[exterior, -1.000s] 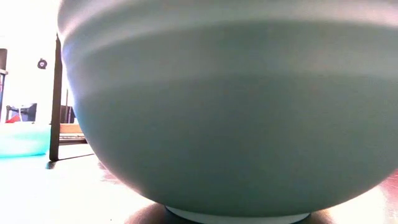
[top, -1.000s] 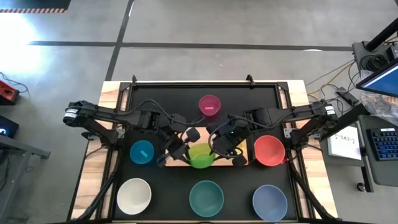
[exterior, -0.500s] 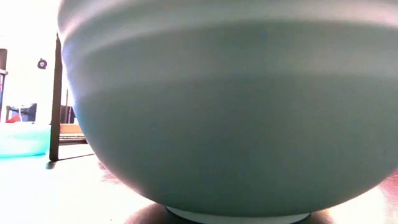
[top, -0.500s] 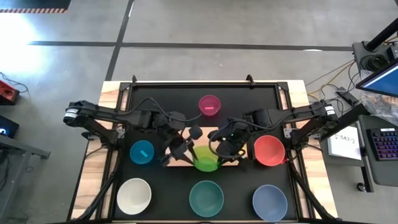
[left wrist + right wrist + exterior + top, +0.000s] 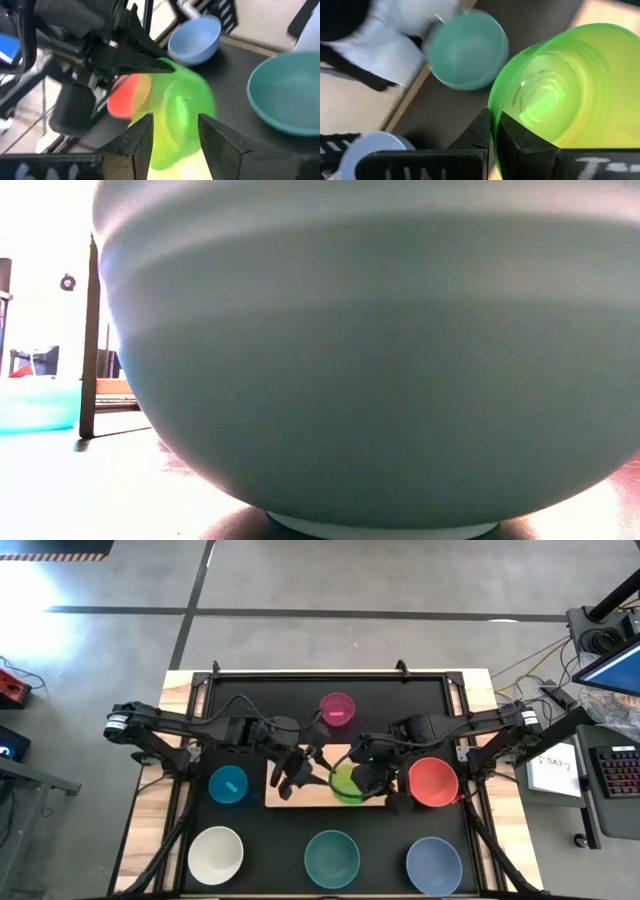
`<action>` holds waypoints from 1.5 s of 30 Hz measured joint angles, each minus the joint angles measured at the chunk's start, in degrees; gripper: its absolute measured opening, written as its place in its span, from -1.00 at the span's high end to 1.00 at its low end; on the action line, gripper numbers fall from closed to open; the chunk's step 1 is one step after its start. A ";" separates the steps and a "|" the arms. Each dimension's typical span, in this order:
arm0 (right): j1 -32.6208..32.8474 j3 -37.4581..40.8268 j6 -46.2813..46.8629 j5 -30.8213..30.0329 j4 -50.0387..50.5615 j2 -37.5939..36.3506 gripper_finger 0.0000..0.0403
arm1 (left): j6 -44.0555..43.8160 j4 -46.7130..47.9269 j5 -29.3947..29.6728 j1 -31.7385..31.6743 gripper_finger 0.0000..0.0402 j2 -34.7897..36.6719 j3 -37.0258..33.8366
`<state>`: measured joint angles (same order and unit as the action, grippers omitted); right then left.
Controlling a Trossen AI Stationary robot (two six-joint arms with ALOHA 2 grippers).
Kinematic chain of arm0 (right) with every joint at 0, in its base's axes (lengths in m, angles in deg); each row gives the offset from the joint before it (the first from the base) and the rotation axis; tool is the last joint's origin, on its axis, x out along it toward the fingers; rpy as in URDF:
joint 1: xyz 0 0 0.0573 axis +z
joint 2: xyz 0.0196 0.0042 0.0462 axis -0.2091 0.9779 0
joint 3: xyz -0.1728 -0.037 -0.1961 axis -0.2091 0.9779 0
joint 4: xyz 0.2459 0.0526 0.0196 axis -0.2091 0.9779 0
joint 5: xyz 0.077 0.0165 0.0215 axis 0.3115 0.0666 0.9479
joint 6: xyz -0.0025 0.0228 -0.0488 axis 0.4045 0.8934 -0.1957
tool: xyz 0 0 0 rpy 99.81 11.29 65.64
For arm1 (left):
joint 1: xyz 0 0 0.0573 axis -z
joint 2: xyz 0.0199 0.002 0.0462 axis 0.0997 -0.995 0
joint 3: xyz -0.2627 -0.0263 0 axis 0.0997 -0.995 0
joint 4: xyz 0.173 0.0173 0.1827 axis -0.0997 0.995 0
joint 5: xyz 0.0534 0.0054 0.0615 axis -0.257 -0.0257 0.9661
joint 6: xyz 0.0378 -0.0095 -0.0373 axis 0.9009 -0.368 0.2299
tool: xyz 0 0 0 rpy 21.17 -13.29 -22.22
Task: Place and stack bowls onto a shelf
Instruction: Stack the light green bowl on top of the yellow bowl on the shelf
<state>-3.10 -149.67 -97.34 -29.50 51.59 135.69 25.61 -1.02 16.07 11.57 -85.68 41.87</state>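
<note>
A small green bowl point(image 5: 347, 783), yellow-green on the inside, sits over the right part of the light-wood shelf point(image 5: 285, 795) in the middle of the table. My right gripper point(image 5: 362, 775) is shut on the bowl, seen close up in the right wrist view point(image 5: 555, 95). My left gripper point(image 5: 300, 771) is open over the shelf just left of the bowl. In the left wrist view its fingers point(image 5: 175, 140) stand on either side of the bowl point(image 5: 182, 117), and no touch shows. My right gripper pinches the green bowl's rim point(image 5: 492, 107), one finger point(image 5: 515, 137) inside the bowl and one point(image 5: 481, 131) outside. The fingers come from above and from the table's right side. The bowl looks tilted; whether its base rests on the shelf I cannot tell.
The magenta bowl point(image 5: 337, 708) stands far of the shelf, the blue one point(image 5: 229, 784) to its left and the red one point(image 5: 433, 782) to its right. White point(image 5: 216, 853), teal point(image 5: 331, 858) and grey-blue point(image 5: 433, 865) bowls line the near edge. The teal bowl point(image 5: 380, 360) fills the low view.
My right gripper has carried the green bowl from the shelf's near edge toward the table's right and slightly far side, still shut on its rim. My left gripper has moved toward the far edge and a little right, following the bowl.
</note>
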 joint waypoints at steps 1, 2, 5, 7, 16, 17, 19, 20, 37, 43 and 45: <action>0.00 0.18 0.97 -2.00 1.32 0.00 0.96 | 0.06 0.29 0.89 0.00 0.33 0.00 -0.04; -0.06 0.31 1.65 -3.83 2.55 0.11 0.96 | 0.02 0.59 1.58 0.00 0.34 0.00 -0.04; -0.22 0.75 3.85 -8.04 5.98 0.39 0.96 | -0.37 1.84 2.69 0.00 0.37 0.02 -0.05; -0.17 1.06 5.14 -11.50 7.36 0.62 0.96 | -1.49 2.69 2.87 0.00 0.38 0.02 -0.08; -0.36 8.76 6.45 -15.38 7.17 0.86 0.96 | -12.04 8.16 9.78 0.04 0.38 0.13 -0.10; -0.45 9.77 6.47 -16.49 7.19 1.05 0.96 | -12.09 9.32 10.20 0.04 0.38 0.13 -0.10; -0.76 11.41 6.49 -18.93 7.18 1.55 0.96 | -12.36 11.19 10.57 0.04 0.38 0.13 -0.12; -0.80 12.18 6.55 -19.68 6.79 1.62 0.96 | -12.50 11.82 10.59 0.07 0.38 0.13 -0.12; -0.85 14.08 5.92 -19.69 4.63 1.97 0.95 | -13.39 13.49 10.57 0.07 0.38 0.15 -0.17; -0.85 12.52 6.45 -19.00 5.22 1.75 0.83 | -13.40 13.97 10.55 0.07 0.38 0.15 -0.17; -0.85 12.50 6.45 -18.32 5.46 1.75 0.76 | -13.42 14.03 10.55 0.07 0.38 0.15 -0.17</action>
<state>-3.95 -137.16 -90.90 -47.82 57.05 137.44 12.19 13.01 26.62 11.63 -85.52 41.70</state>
